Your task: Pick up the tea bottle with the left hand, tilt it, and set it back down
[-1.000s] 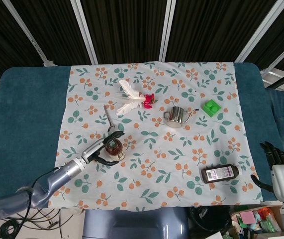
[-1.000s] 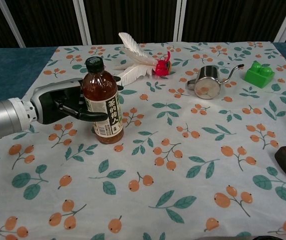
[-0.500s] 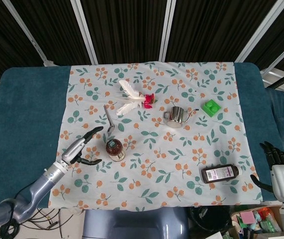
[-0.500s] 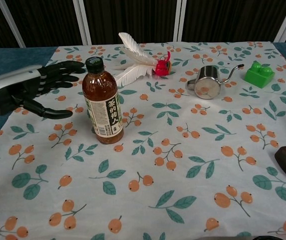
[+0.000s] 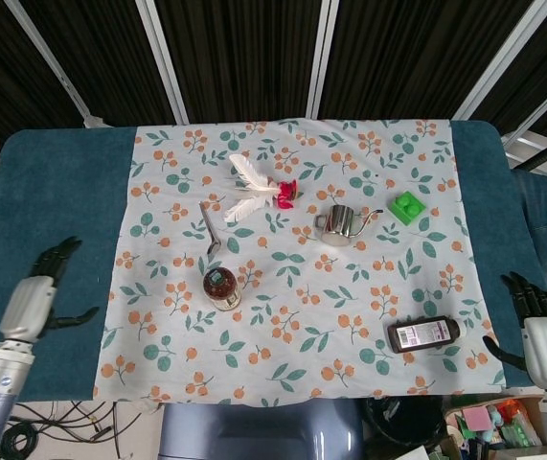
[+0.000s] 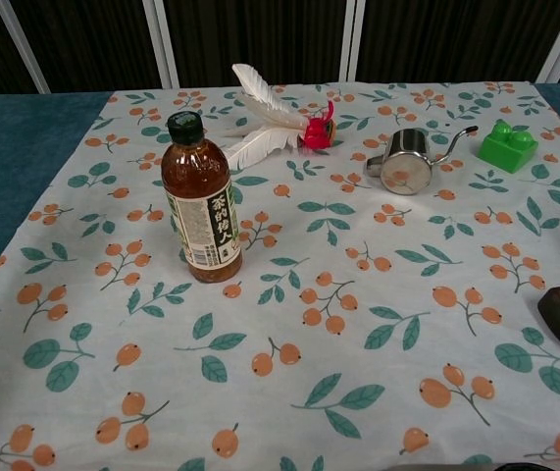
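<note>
Overall, a teal, nappy-textured table cover carries a smooth white floral cloth printed with orange berries and green leaves; the cloth takes up the middle, leaving bare teal strips at either side. Open cloth lies all around the bottle, widest toward the right.

The tea bottle stands upright on the cloth: clear plastic, amber liquid, dark green cap, pale label with dark characters. In the head view it shows cap-on, toward the cloth's left half.

Left hand: black fingers on a silver-grey forearm, over the bare teal strip, well apart from the bottle and off the cloth altogether. Fingers spread, thumb out to the side, nothing in them. It does not show in the chest view.

Right hand: at the table's right edge, far from the bottle, dark fingers extended and apart, holding nothing.

Other items, relative to the bottle:
- white feather shuttlecock with a red base, behind it
- small steel pitcher, shiny, thin spout, behind and to the right
- dark brown bottle lying flat with a white barcode label, right and nearer
- green toy brick, far right, behind
- thin grey metal tool, just behind the bottle.
</note>
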Tool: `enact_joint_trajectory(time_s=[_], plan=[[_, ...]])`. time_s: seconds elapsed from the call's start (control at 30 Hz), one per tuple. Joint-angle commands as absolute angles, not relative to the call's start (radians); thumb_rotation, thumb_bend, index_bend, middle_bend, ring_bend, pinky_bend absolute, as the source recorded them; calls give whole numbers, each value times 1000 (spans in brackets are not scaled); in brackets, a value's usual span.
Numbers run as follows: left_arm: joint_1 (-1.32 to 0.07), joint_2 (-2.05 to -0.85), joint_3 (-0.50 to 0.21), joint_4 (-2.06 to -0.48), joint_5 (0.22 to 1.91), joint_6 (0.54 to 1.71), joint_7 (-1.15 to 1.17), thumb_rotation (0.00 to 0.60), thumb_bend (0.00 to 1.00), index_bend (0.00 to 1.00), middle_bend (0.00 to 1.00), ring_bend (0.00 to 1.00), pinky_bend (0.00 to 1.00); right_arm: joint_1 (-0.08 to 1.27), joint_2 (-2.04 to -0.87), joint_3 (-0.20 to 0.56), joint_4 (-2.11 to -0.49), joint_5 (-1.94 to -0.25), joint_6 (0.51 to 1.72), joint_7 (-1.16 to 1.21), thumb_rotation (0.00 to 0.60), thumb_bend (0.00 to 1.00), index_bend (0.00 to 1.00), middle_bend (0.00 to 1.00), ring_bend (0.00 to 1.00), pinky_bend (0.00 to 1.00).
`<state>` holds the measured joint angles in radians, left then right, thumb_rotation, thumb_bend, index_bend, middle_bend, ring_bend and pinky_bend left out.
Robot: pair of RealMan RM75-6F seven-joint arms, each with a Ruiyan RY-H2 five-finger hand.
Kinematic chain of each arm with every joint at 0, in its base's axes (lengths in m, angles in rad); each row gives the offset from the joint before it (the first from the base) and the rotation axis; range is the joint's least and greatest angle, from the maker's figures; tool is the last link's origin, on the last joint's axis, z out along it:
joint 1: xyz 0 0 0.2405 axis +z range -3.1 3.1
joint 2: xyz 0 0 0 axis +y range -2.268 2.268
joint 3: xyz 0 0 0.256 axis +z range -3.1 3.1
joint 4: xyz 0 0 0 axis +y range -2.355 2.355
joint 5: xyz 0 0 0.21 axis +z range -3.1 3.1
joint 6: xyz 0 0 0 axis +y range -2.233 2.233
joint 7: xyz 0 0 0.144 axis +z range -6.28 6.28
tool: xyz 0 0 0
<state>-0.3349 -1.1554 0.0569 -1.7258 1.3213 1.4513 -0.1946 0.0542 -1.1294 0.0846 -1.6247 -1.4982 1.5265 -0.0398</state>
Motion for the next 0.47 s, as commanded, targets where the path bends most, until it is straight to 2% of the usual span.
enact_joint_trajectory(time_s=[0.03,0.27,0.47], plan=[[-248,-1075,53,-1750,1310,1535,-252,600,167,0,0,0,0,54,-1130,84,-1627,-1501,1528,-42,600,103,121,76,132,165],[-192,-1074,41,-1653,1353,1595,-248,600,170,0,0,0,0,56,-1130,81,-1635,-1507,1526,-56,600,102,121,77,132,165],[-183,-1072,30,-1628,1369,1580,-188,600,174,0,0,0,0,56,-1127,77,-1631,-1517,1529,-57,600,102,121,76,132,165]])
